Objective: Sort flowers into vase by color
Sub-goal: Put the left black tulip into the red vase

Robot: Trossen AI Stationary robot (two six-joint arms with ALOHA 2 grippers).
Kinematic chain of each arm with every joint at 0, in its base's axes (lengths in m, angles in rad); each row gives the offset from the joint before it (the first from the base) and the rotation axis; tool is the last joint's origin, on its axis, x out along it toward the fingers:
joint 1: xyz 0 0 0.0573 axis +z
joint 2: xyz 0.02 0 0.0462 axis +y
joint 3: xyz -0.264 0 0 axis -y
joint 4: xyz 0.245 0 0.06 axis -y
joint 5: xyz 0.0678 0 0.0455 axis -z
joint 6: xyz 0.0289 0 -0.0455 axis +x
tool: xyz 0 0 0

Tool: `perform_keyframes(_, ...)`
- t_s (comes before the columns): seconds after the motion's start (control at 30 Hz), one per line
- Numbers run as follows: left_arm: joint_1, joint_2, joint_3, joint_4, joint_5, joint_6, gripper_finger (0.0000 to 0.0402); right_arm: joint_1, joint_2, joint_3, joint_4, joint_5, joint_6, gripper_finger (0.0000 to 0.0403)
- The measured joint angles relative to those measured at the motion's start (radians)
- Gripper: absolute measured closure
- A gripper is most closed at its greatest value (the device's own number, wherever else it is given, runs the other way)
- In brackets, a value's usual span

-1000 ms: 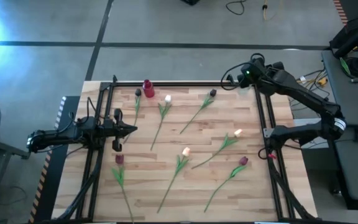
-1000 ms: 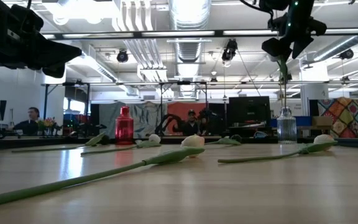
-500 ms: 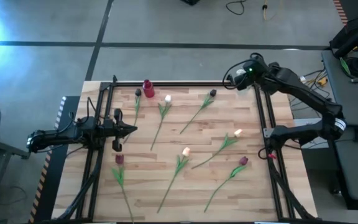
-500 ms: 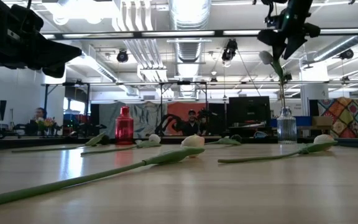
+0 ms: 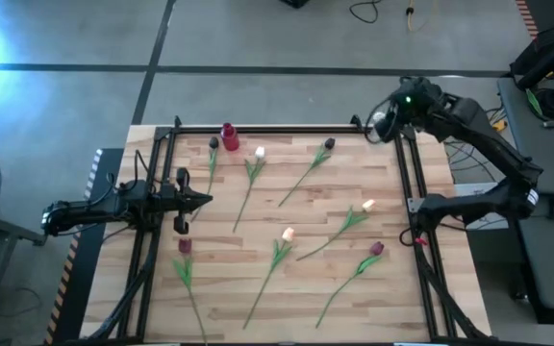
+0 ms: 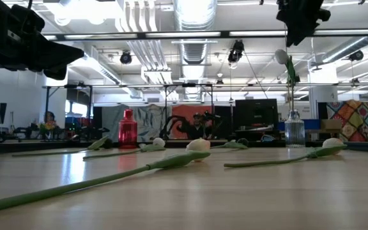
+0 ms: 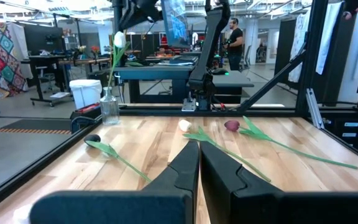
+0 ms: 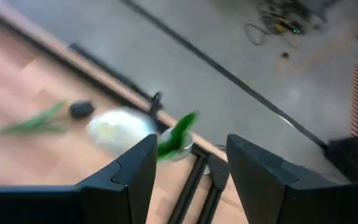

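A white tulip (image 6: 281,57) stands with its stem in the clear vase (image 6: 294,130) at the table's far right corner. My right gripper (image 6: 297,35) hangs open above it, pointing slantwise down, and touches nothing. In the right wrist view a leaf shows between the spread fingers, and the tulip's head (image 8: 120,129) beyond the left finger's tip. A red vase (image 5: 229,135) stands at the far edge, left of centre. Several tulips lie flat on the wood, dark ones (image 5: 329,144) and pale ones (image 5: 289,234). My left gripper (image 5: 205,200) waits shut and level at the table's left side.
A black frame rail (image 5: 407,183) runs along the table's right side, next to the clear vase. Tulip stems lie spread over the middle and near part of the table (image 5: 258,192). People and desks show in the room beyond the far edge.
My right gripper has risen from just over the white tulip's head and drawn back toward the table's right edge, rolling and tipping as it went. The tulip stays upright in the clear vase, and its head now shows free below the fingers.
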Motion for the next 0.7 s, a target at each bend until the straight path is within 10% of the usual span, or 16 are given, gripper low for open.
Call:
perform_keyframes(0.37, 0.000, 0.000, 0.000, 0.000, 0.000, 0.000, 0.0401, 0.025, -0.261, -0.332, 0.160, -0.143, -0.063, 0.0379)
perform_keyframes(0.7, 0.000, 0.000, 0.000, 0.000, 0.000, 0.000, 0.0401, 0.172, -0.290, -0.637, 0.580, -0.241, -0.096, 0.0394)
